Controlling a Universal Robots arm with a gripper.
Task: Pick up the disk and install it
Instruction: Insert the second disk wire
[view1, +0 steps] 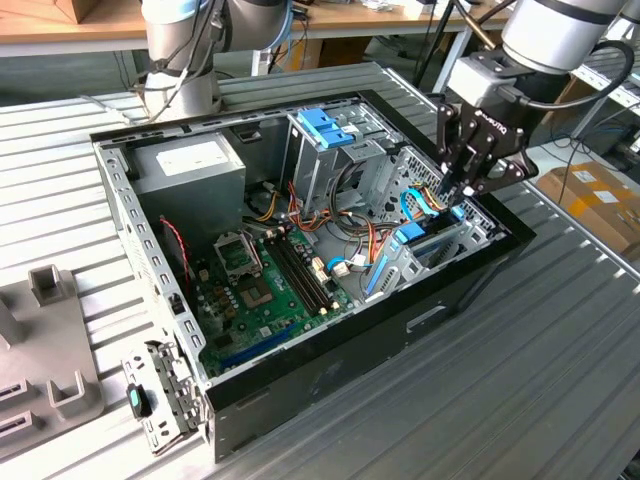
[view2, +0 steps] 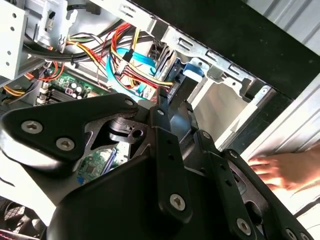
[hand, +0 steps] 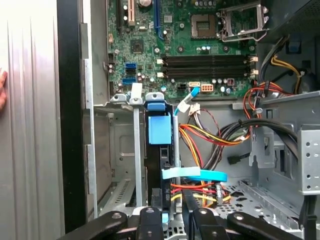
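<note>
Black gripper (view1: 462, 190) with fingers drawn close at the rear end of the dark flat disk with blue plastic rails (hand: 160, 150), which stands edge-on in the grey metal bay (hand: 120, 165) directly ahead of the fingertips; seating appears nearly complete.

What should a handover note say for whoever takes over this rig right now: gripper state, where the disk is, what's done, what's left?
Gripper: lowered into the open computer case at the drive bay on the exterior view's right; fingers partly open.
Disk: standing on edge in the bay slot, blue rails showing, directly under the gripper.
Done: disk picked up and brought into the bay.
Left: whether it is fully seated can't be told.
</note>
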